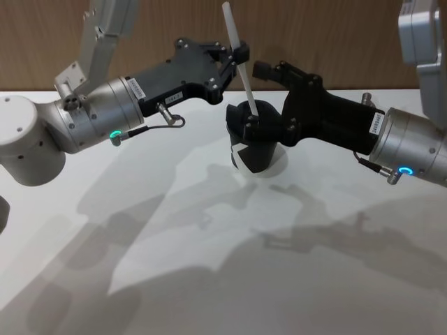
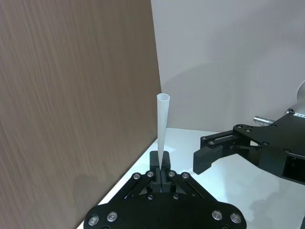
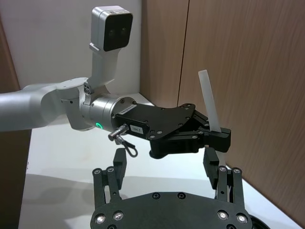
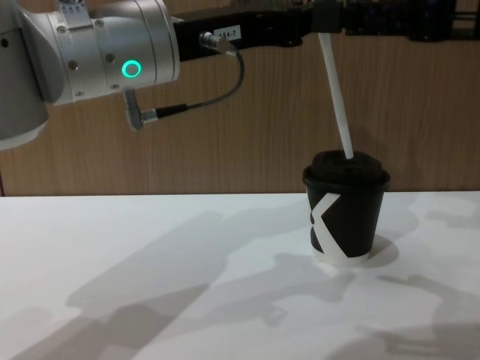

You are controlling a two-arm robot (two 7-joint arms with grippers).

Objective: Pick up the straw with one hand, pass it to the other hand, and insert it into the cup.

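Note:
The white straw [image 1: 241,63] stands tilted, its lower end in the lid of the black cup [image 1: 253,155] at the table's far middle. My left gripper [image 1: 239,54], on the silver green-lit arm, is shut on the straw's upper part [image 2: 162,129]. In the chest view the straw [image 4: 337,97] runs down from the left gripper [image 4: 324,18] into the cup [image 4: 345,214]. My right gripper [image 1: 255,98] hovers open just above the cup, its fingers [image 3: 210,161] spread wide and holding nothing. One of its fingers [image 2: 206,160] sits close beside the left gripper.
A wooden wall [image 1: 335,35] rises right behind the cup. The white table [image 1: 209,279] stretches toward me in front of the cup, crossed by the arms' shadows. A thin dark cable [image 4: 217,90] loops under the left wrist.

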